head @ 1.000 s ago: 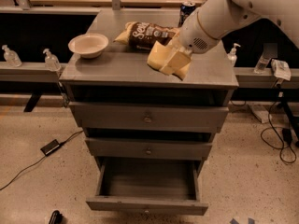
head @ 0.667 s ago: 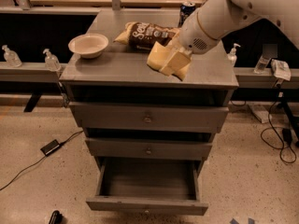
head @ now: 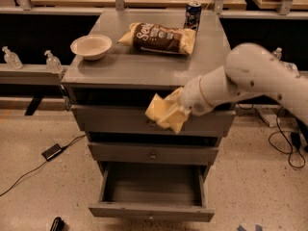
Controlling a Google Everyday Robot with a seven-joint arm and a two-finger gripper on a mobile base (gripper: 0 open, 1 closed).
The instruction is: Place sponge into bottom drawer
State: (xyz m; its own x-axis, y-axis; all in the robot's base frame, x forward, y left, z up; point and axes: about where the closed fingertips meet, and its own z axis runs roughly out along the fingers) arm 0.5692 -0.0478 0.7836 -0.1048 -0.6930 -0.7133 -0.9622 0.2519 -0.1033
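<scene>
While the arm (head: 250, 81) reaches in from the right, the gripper (head: 182, 106) sits in front of the cabinet (head: 144, 69), level with the top drawer (head: 110, 120). Its fingers are closed on the sponge (head: 162, 113), which hides most of them. The sponge hangs in the air, tilted and creased, just in front of the top drawer front and below the near edge of the cabinet top. It is above the bottom drawer (head: 151, 211) and well apart from it.

The bottom drawer is pulled out toward the near side, and its inner floor is visible. The top drawer and the middle drawer (head: 153, 154) are closed.

On the cabinet top, a bowl (head: 91, 46) stands at the left. A chip bag (head: 158, 37) lies flat near the centre, toward the far side. A can (head: 193, 14) stands upright at the far right, just behind the bag.

Two bottles (head: 11, 57) stand on a low shelf left of the cabinet. A black adapter (head: 51, 151) with its cable lies on the floor at the left.
</scene>
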